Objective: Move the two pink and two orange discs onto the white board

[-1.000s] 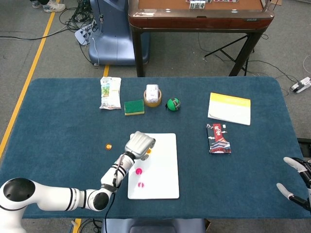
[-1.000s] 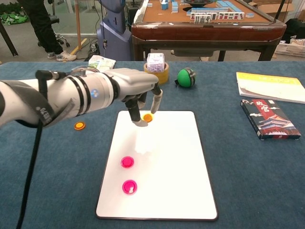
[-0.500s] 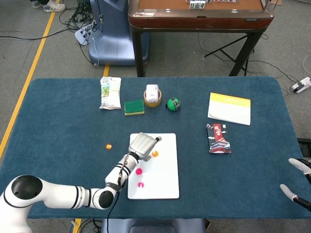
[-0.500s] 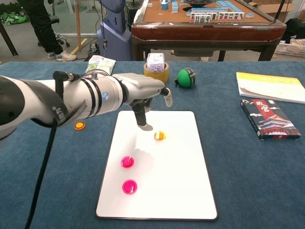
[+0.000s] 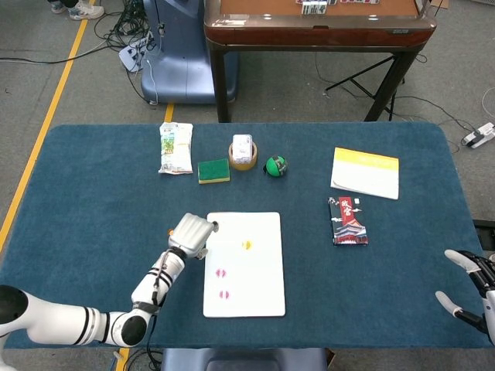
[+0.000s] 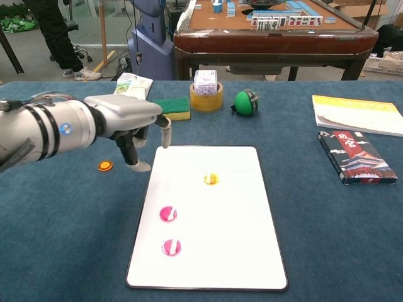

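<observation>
The white board (image 6: pixel 233 220) (image 5: pixel 263 270) lies at the table's near middle. On it are one orange disc (image 6: pixel 211 179) (image 5: pixel 247 245) and two pink discs (image 6: pixel 168 214) (image 6: pixel 170 247) near its left edge. The second orange disc (image 6: pixel 105 166) lies on the blue cloth left of the board. My left hand (image 6: pixel 129 123) (image 5: pixel 192 234) hovers over the board's far left corner, between board and loose disc, fingers hanging apart and holding nothing. My right hand (image 5: pixel 468 290) shows at the lower right edge of the head view, fingers spread and empty.
Along the far side stand a snack packet (image 6: pixel 132 85), a green sponge (image 6: pixel 173 108), a tape roll with a small box (image 6: pixel 207 94) and a green ball (image 6: pixel 246 102). A yellow-white book (image 6: pixel 356 113) and a dark packet (image 6: pixel 354 156) lie to the right.
The orange disc was lowered onto the board and let go. My left hand then swung left off the board, nearer the loose orange disc. The right hand barely shifted.
</observation>
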`<state>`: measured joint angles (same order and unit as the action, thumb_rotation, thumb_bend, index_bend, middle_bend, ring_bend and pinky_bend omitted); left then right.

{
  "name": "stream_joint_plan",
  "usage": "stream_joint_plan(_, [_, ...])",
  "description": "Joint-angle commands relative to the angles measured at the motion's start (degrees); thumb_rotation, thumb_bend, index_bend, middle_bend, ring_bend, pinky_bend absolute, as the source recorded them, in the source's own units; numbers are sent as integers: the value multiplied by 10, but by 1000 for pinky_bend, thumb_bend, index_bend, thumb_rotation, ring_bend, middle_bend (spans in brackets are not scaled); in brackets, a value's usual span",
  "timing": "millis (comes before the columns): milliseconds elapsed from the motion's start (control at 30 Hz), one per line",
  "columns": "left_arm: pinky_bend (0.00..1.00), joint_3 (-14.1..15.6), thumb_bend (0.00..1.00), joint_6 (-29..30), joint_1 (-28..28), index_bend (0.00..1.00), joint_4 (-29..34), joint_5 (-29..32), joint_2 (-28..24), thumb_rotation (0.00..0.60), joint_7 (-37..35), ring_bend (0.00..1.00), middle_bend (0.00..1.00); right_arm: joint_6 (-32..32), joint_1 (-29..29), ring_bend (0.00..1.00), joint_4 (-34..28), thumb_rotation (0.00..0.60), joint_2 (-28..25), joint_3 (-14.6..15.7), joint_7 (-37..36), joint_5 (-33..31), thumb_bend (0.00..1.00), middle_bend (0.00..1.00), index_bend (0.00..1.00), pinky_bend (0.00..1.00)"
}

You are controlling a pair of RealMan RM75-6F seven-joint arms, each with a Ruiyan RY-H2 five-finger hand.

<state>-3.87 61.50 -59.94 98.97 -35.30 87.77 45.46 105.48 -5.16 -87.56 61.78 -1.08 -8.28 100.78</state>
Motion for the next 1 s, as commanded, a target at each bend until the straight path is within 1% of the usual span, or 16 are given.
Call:
stream_joint_plan(33, [1000,10,274,3,14,451,2,-13,-10,600,-15,1000,1000,-7,3,343,-4,600,1,0,8,0,0,313,262,627])
stream_joint_plan(267, [1000,17,274,-7,40,458,-27,-21,-17,600,-48,1000,1000,-24,9,344,-14,600,1,2,27,-1,0,313,263,627])
stream_joint_plan(500, [1000,23,274,-21,57,459,-65,-22,-13,600,-63,1000,1000,-32,13,343,-18,600,1,2,34,-3,0,313,263,627])
stream_joint_plan(1000, [1000,18,274,-37,77,461,-111,-17,0,600,-68,1000,1000,-40,16,343,-22,600,0,2,39,-6,0,313,262,627])
